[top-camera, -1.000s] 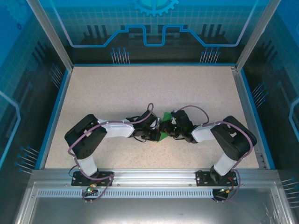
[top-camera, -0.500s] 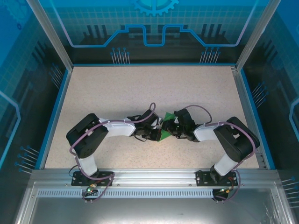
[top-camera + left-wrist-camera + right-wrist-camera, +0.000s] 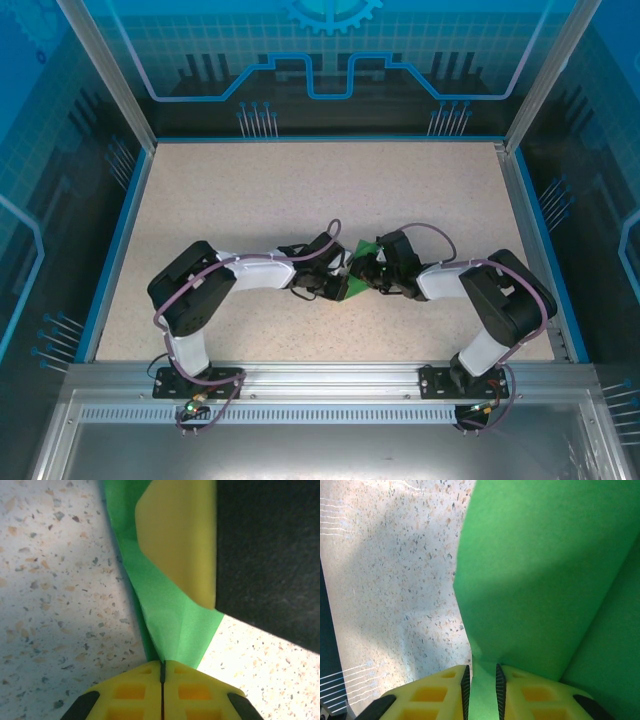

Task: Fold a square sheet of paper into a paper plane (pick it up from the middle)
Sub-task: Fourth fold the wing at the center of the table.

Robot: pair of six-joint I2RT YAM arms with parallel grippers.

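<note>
Bright green thin paper sheet (image 3: 172, 615), partly folded, sat over the speckled beige counter (image 3: 250, 200), near its front middle. Left end effector (image 3: 162, 664) was clamped on it; right end effector (image 3: 482, 672) was partly open around it.

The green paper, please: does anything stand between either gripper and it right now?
Nothing visible does. The left gripper is shut on a folded edge of the green paper, and the right gripper is partly open around it, the sheet running up between its pads over the speckled table.
</note>
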